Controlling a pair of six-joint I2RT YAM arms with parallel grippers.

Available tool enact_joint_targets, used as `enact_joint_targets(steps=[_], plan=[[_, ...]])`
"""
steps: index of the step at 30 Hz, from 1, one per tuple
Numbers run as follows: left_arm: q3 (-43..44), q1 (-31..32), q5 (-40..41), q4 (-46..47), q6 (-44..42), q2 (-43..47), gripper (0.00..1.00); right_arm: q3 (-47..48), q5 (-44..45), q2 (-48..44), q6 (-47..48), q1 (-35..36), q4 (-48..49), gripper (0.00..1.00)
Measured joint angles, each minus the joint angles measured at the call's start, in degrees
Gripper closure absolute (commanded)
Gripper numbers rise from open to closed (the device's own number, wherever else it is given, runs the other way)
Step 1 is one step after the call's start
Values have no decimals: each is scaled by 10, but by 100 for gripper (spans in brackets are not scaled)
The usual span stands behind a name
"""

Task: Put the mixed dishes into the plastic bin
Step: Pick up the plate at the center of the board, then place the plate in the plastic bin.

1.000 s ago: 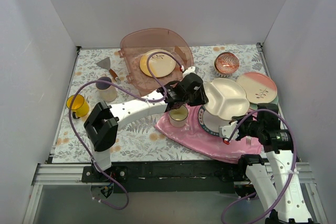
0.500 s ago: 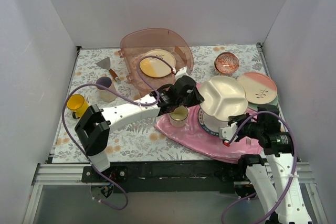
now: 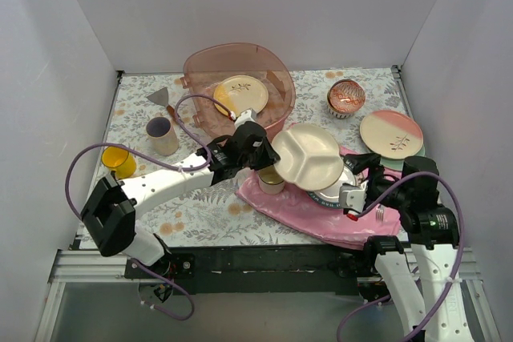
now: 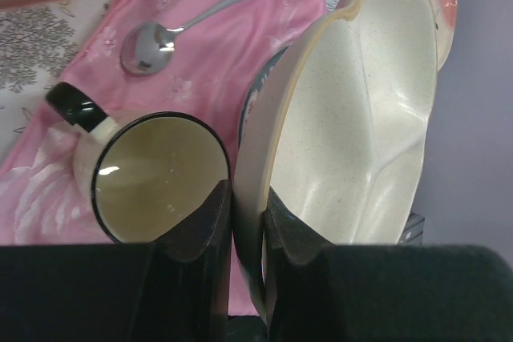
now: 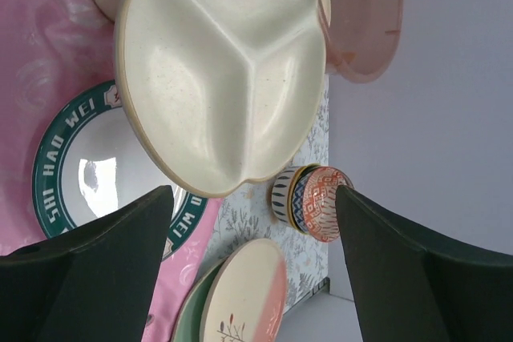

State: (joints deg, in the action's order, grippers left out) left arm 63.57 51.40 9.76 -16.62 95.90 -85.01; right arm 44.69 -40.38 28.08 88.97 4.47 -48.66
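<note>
Rim of cream divided plate [image 4: 361, 118] sits clamped inside left pincer [image 4: 247, 198]

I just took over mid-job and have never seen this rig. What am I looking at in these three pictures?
These are a left arm and a right arm with two-finger grippers. The top picture looks down from behind them; the other two come from wrist cameras. The left gripper pinches the rim of the cream divided plate, lifted over a pink cloth. The right gripper is open, empty. On the table: the plastic bin with a peach plate inside, a yellow mug, a pale mug, a red-patterned bowl.
</note>
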Motion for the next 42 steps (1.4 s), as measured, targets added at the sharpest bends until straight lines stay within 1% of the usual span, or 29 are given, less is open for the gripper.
enact_joint_targets(steps=[6,10,17,19,24,27,31,34,40,42], plan=[[-28,-42,-26,-3,-5,26,100,28,-45,0,-94,0,11,11],[-38,-70,-42,-3,-8,59,100,28,-60,1,-180,0,36,11],[-42,-116,-61,0,-15,118,100,29,-42,33,-394,0,122,9],[-42,-131,-68,-1,-19,123,100,32,-30,52,-456,0,143,6],[-42,-175,-98,-5,-35,123,100,33,0,88,-599,-8,195,6],[-41,-209,-118,-7,-43,123,100,34,4,113,-667,-17,213,6],[-32,-260,-144,-10,-54,121,100,35,3,154,-734,-30,232,7],[-18,-297,-168,-10,-59,111,100,33,-16,186,-760,-45,246,6],[37,-357,-211,3,-67,51,100,-18,-122,203,-773,-126,301,5],[64,-371,-220,5,-72,21,100,-48,-172,217,-774,-150,326,5]])
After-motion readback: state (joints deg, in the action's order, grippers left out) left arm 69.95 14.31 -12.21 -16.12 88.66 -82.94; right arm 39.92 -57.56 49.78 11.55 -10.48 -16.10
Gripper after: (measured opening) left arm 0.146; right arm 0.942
